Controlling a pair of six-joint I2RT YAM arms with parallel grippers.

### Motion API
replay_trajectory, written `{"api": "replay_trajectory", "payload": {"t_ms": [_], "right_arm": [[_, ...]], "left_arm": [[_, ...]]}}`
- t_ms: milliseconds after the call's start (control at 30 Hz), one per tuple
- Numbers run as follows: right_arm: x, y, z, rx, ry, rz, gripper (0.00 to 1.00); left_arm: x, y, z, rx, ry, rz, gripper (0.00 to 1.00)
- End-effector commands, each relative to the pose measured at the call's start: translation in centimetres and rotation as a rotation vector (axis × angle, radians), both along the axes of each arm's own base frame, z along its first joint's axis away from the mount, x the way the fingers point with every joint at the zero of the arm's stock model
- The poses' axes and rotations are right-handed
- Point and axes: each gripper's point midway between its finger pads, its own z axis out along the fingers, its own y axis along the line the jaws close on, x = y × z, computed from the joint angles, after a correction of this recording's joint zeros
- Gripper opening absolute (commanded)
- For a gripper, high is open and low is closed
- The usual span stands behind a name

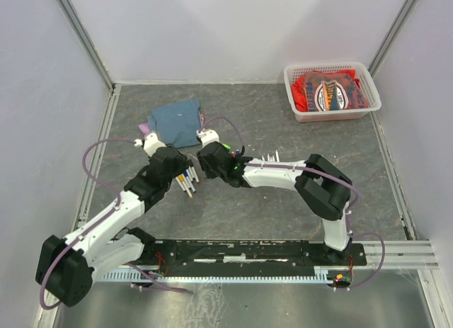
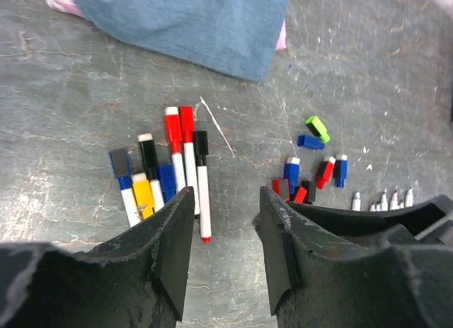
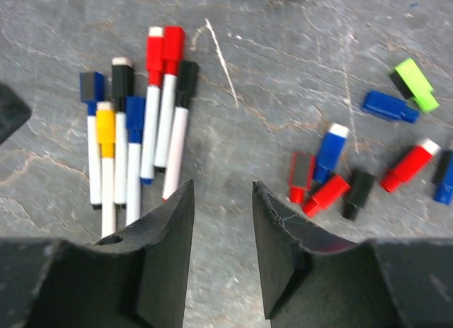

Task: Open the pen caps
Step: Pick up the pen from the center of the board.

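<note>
Several white-barrelled pens [image 2: 173, 165] lie side by side on the grey table, with red, black, blue and yellow ends pointing away. One of them shows a bare red tip [image 2: 205, 237]. The same bundle of pens [image 3: 141, 129] lies left of centre in the right wrist view. Loose pen caps lie apart to the right: green [image 2: 318, 127], blue [image 2: 310, 142] and a red, blue and black cluster [image 2: 304, 183]. In the right wrist view the loose pen caps [image 3: 333, 190] are at the right. My left gripper [image 2: 226, 193] is open over bare table, with nothing between its fingers. My right gripper [image 3: 223, 186] is open and also holds nothing.
A folded blue cloth [image 1: 177, 121] lies just beyond the pens. A white basket [image 1: 331, 93] with red fabric stands at the back right. Small white pointed pieces [image 2: 386, 199] lie right of the caps. Both grippers are close together, but apart, left of mid-table.
</note>
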Motion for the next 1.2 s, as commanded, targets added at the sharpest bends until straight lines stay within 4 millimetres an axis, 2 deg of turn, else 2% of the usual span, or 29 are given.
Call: {"api": "replay_trajectory", "payload": {"t_ms": [0,367,833,1167], "right_arm": [[0.4,3.4,1.2,0.047,0.005,0.023,0.46],[1.2,6.2,0.0,0.034,0.045,0.033,0.47],[1.7,5.8,-2.6,-0.039,0.07,-0.004,0.47],[1.7,5.4,-3.5,-0.068,0.075,-0.019,0.47]], "left_arm": [[-0.7,2.4,0.7,-0.06,-0.049,0.144,0.48],[-2.2,4.1,-0.6,-0.127,-0.053,0.223,0.45],[-2.5,4.6,-0.8,-0.135,-0.059,0.232,0.44],[-2.4,4.6,-0.6,-0.141,-0.064,0.232,0.43]]}}
